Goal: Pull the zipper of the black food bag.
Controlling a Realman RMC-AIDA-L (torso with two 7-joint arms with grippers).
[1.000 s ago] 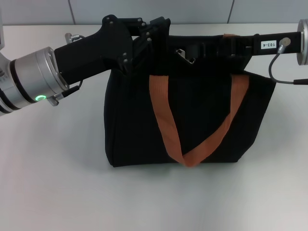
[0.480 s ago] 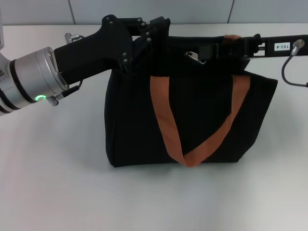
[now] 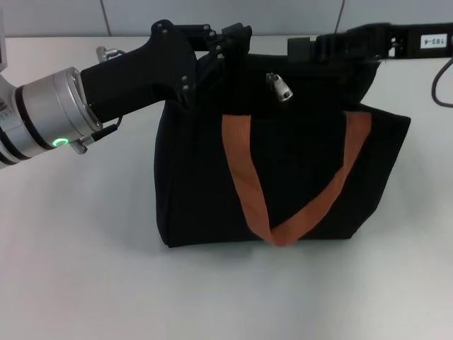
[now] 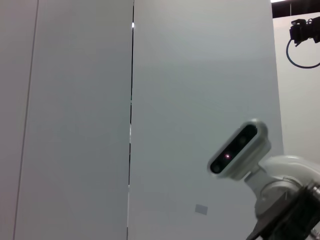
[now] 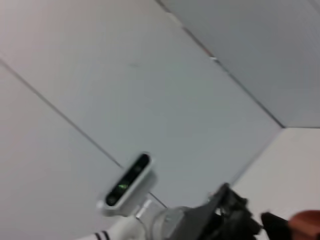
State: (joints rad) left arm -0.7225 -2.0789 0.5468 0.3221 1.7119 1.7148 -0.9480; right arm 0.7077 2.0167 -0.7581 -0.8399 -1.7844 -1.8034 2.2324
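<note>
The black food bag (image 3: 283, 177) stands upright on the white table (image 3: 85, 269), filling the centre of the head view, its orange-brown strap handle (image 3: 283, 191) hanging down the front face in a V that ends near the bag's bottom edge.

My left gripper (image 3: 226, 44) comes in from the left edge of the frame and sits at the bag's upper left corner, its black fingers clamped on the fabric of the top edge there. The silver forearm behind it shows a green light at the middle left of the frame.

My right gripper (image 3: 301, 48) reaches in from the upper right corner, along the bag's top edge. Its tip lies just above and to the right of the zipper (image 3: 281, 86), apart from it. The fingers are black against the black bag, so I cannot tell how far they are parted, and they have hold of nothing that I can see.

The zipper, a small silver pull tab, hangs down at the top centre of the bag, just below the track and between the two strap ends.

My two wrist views show mostly grey wall panels and the other arm with its camera; a bit of the bag's strap shows at the lower right of the right one.
</note>
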